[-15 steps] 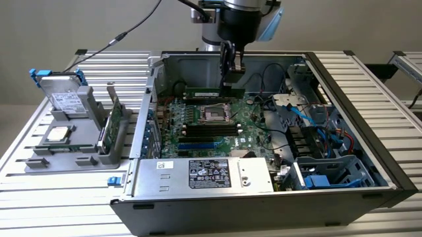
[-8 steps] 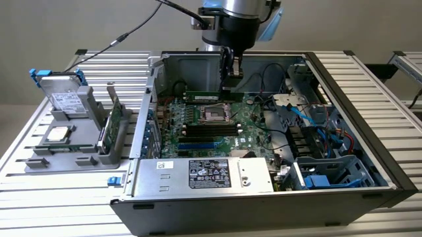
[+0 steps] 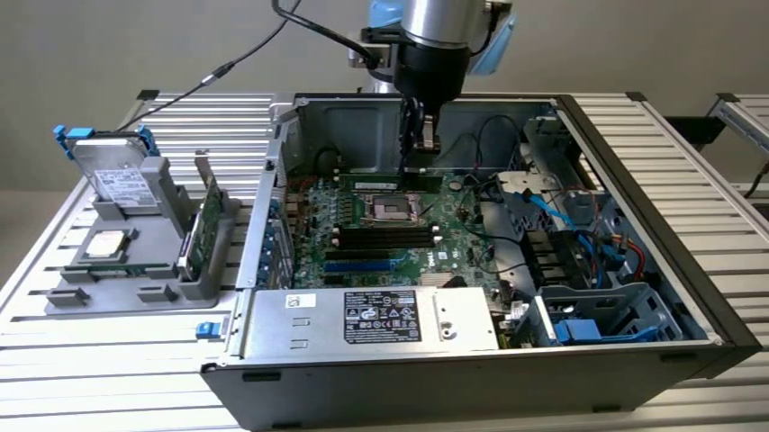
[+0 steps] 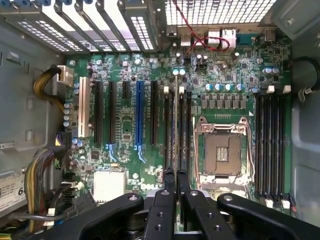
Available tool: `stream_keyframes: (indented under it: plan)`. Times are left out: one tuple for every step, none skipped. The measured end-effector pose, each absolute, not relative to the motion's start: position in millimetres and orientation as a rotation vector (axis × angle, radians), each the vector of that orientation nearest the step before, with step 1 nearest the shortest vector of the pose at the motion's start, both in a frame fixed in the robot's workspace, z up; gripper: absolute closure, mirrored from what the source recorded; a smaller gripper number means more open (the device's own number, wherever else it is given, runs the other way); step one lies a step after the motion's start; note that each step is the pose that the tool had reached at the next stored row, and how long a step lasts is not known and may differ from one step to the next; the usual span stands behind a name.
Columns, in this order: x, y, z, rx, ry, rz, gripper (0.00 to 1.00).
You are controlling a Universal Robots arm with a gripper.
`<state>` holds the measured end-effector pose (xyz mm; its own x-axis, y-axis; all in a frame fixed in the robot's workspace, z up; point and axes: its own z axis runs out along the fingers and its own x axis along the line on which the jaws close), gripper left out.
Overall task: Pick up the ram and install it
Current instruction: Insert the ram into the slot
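the gripper [image 4: 176, 176] pinches the ram [image 4: 179, 125] edge-on, low over the motherboard [image 4: 235, 70] just beside the cpu socket [image 4: 223, 152].

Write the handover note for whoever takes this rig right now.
Gripper: shut on the ram, down inside the open case.
Ram: edge-on between the fingers, lined up along the slots beside the CPU socket.
Done: ram picked up and at the motherboard.
Left: the install. I cannot tell whether the ram is in a slot yet, and it is not released.
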<state>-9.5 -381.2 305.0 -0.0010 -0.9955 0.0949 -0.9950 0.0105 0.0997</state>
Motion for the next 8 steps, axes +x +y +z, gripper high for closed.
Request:
stream_keyframes:
  plan:
    - [-10,-381,303,2.117,-2.13,-0.006,0.87]
    - [-10,-381,301,2.117,-2.13,-0.006,0.87]
    - [-10,-381,300,2.117,-2.131,-0.006,0.87]
    - [-10,-381,298,2.117,-2.131,-0.006,0.87]
    - [-10,-381,296,2.117,-2.131,-0.005,0.87]
    - [-10,-381,294,2.116,-2.132,-0.005,0.87]
    - [-10,-381,292,2.116,-2.133,-0.004,0.87]
    - [-10,-381,291,2.116,-2.134,-0.003,0.87]
